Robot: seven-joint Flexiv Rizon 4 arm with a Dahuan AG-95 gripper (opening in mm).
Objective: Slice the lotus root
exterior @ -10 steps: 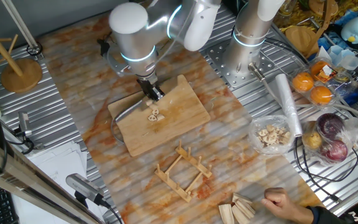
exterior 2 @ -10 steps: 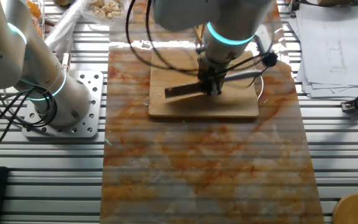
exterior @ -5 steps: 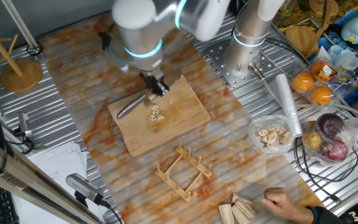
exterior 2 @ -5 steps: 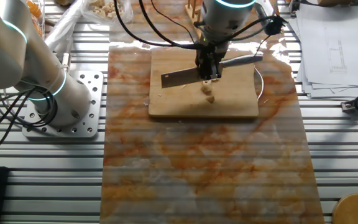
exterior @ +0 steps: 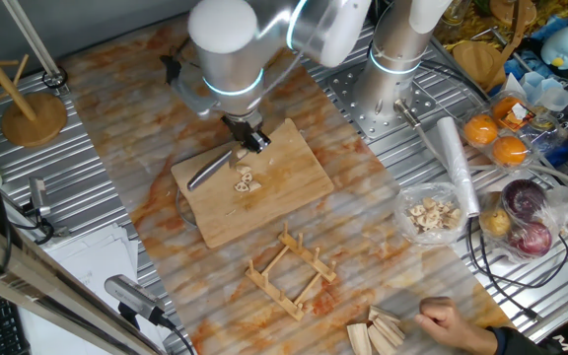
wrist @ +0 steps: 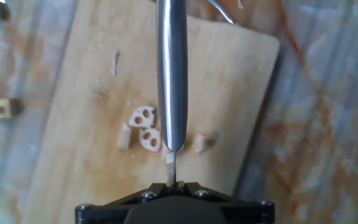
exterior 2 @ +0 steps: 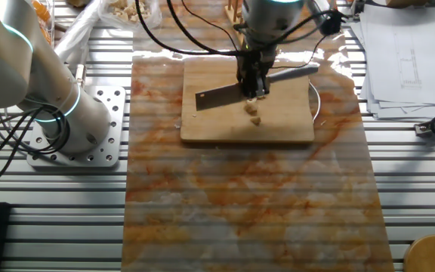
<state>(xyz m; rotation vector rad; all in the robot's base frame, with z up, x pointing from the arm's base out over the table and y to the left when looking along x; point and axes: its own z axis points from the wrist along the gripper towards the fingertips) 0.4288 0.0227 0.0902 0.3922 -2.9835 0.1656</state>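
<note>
The lotus root lies as several thin pale slices and small pieces on the wooden cutting board. My gripper is shut on a knife and holds it just above the board, behind the slices. In the other fixed view the blade hangs beside the lotus pieces, under the gripper. In the hand view the knife is edge-on over holed slices, with a stub to its right. The gripper clamps the blade's spine.
A wooden rack stands in front of the board. A clear bag of pale chips, oranges and red onions are at the right. A person's hand rests by wooden blocks. A second robot base stands behind.
The knife has come up off the lotus root and shifted toward the board's back edge, which uncovers the cut slices. The slices have stayed in place.
</note>
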